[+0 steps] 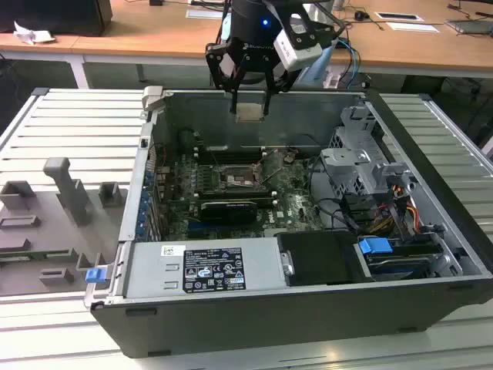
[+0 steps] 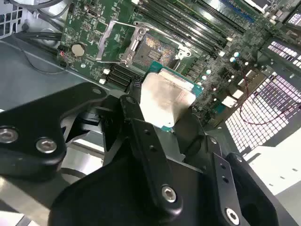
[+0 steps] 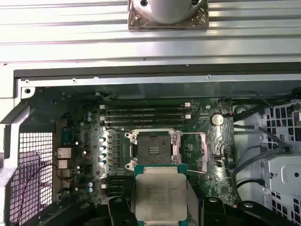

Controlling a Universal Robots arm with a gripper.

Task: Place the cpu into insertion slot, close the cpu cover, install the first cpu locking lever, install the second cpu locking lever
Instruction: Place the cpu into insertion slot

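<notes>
Black gripper (image 1: 251,106) clenched on flat square silvery-tan cpu (image 3: 159,195), above square black insertion slot (image 3: 153,149), silvery cpu cover (image 2: 106,41) raised open

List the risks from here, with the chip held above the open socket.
1. The gripper holds the cpu well above the insertion slot. If it comes down offset or rotated, it may seat wrongly and harm the socket's contacts.
2. The cpu cover stands open right beside the slot, so the gripper might catch it on the way down.
</notes>
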